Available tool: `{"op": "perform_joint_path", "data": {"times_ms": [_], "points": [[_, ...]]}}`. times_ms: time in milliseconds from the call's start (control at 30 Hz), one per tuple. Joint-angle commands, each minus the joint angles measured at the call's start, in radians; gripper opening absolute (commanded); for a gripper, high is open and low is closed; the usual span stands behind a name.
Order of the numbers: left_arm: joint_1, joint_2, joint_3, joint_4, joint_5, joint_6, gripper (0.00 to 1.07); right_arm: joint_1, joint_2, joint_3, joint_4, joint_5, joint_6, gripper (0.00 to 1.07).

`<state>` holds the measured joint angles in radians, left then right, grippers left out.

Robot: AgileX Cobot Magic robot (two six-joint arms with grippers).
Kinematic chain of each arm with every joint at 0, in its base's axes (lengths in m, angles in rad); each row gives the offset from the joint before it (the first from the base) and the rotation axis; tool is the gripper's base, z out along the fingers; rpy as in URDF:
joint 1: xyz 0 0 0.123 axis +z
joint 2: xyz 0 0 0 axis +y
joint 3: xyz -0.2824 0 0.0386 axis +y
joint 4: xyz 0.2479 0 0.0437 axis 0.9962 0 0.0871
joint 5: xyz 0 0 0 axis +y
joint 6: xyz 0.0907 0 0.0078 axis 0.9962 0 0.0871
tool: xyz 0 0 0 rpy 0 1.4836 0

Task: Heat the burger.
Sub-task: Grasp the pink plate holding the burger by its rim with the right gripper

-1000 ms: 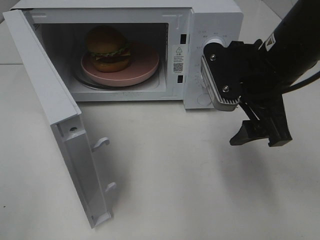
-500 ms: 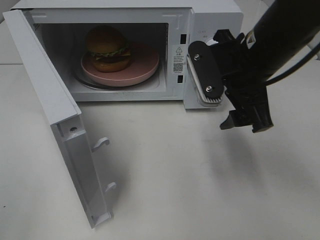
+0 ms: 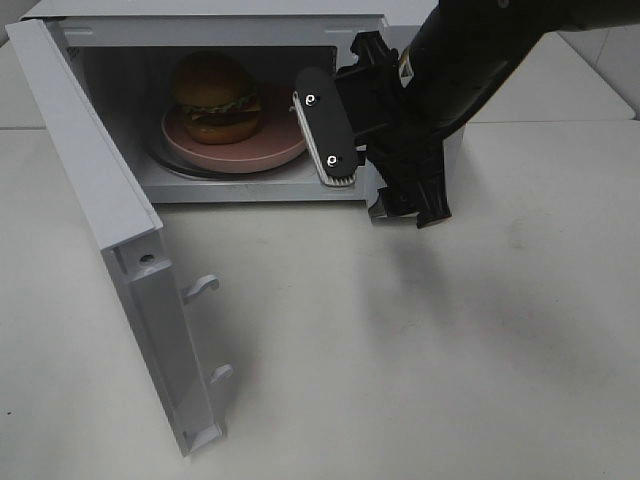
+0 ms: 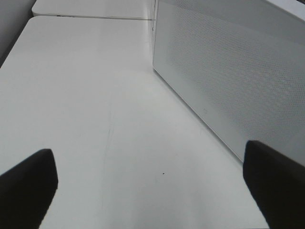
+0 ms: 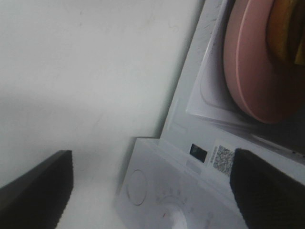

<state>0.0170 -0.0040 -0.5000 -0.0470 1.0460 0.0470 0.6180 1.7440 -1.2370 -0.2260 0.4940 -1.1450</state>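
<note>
The burger [image 3: 215,95] sits on a pink plate [image 3: 275,150] inside the white microwave [image 3: 250,12], whose door [image 3: 120,250] stands wide open to the left. My right gripper [image 3: 405,212] hangs open and empty just in front of the microwave's control panel, which the arm hides in the high view. The right wrist view shows the plate's rim [image 5: 250,67], an edge of the burger [image 5: 290,24] and the panel's dial [image 5: 174,217] between the open right gripper [image 5: 152,191]. My left gripper [image 4: 150,191] is open over bare table beside the door's outer face [image 4: 228,71].
The open door [image 3: 160,330] juts out over the table's left front, with two latch hooks [image 3: 205,285] on its edge. White tabletop [image 3: 450,350] spreads in front of and to the right of the microwave.
My right arm has swung left and back, from the open table right of the microwave to right in front of its control panel. Burger, plate and door have not moved.
</note>
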Motion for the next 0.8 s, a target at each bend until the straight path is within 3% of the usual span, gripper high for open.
{"op": "perform_joint_path", "data": {"times_ms": [33, 800], "points": [[0.0, -0.026, 0.003, -0.006, -0.009, -0.001, 0.98, 0.003, 0.043, -0.034, -0.004, -0.058, 0.008, 0.86], [0.0, -0.026, 0.003, -0.006, -0.009, -0.001, 0.98, 0.038, 0.3, -0.273, 0.004, -0.143, 0.082, 0.85]]}}
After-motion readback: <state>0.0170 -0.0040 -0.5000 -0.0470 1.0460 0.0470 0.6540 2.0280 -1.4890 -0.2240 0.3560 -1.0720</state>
